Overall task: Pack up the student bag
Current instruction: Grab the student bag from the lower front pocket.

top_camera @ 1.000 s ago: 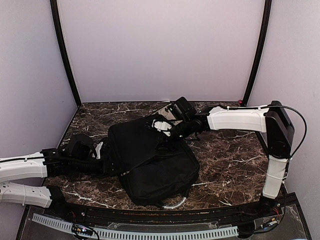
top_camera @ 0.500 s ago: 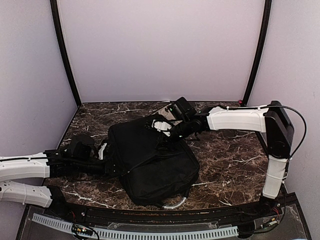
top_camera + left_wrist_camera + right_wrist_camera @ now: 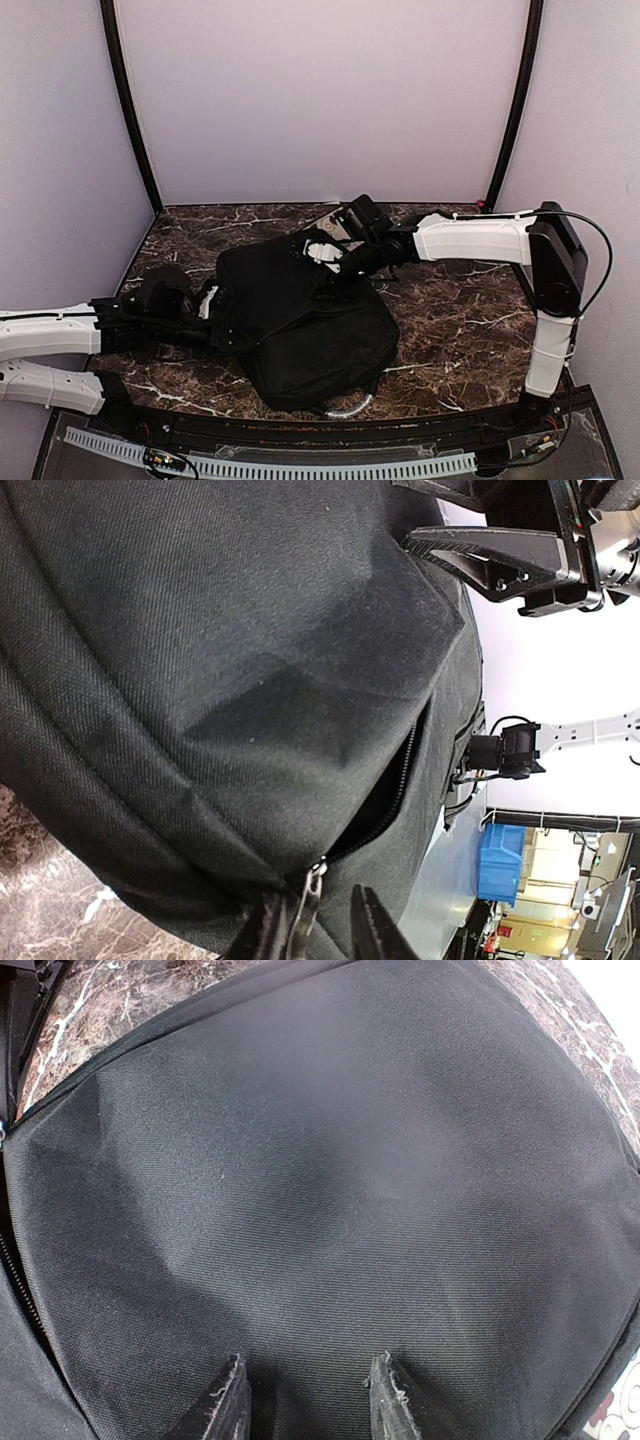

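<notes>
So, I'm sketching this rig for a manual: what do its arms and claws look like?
Both the left arm and right arm have white shells with black joints. A black cable loops off the right elbow. The left claw and right claw have black tapered fingers.

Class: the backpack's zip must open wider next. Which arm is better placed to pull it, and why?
Left. The left gripper has its fingers either side of the zipper pull on the student bag; the right gripper rests on plain fabric, away from it.

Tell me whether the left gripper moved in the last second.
Yes. The left gripper edged slightly right, away from the left wall, toward the bag.
</notes>
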Available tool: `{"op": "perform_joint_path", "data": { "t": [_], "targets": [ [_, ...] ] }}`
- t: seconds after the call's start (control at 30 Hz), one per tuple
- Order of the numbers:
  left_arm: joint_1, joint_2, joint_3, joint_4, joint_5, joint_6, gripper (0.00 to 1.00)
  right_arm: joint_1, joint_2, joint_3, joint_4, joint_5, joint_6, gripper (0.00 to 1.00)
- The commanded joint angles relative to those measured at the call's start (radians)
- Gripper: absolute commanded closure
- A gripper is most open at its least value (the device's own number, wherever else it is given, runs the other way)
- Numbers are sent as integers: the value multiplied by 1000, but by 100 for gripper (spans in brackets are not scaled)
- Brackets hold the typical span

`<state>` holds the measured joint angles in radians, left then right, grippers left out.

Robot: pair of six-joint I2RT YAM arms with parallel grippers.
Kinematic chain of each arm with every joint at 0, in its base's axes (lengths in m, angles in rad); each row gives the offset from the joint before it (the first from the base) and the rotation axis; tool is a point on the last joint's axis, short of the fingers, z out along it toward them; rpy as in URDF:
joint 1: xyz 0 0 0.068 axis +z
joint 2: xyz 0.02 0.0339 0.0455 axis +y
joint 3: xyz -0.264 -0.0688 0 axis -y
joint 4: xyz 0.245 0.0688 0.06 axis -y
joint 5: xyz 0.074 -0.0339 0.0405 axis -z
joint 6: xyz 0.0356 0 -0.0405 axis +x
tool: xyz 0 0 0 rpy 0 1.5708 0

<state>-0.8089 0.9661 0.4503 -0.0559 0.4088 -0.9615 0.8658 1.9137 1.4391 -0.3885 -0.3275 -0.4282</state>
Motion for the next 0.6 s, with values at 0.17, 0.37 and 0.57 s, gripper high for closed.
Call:
{"op": "perform_joint_path", "data": {
  "t": [0.17,0.37,0.57],
  "targets": [
    [4,18,55,-20,-2,37,94,12,50,-29,-67,47,-11,59],
    [3,81,111,-6,13,72,100,15,47,-29,-67,46,-11,59],
    [-18,181,207,15,64,144,100,20,51,-31,-70,43,-10,59]
  ]
}}
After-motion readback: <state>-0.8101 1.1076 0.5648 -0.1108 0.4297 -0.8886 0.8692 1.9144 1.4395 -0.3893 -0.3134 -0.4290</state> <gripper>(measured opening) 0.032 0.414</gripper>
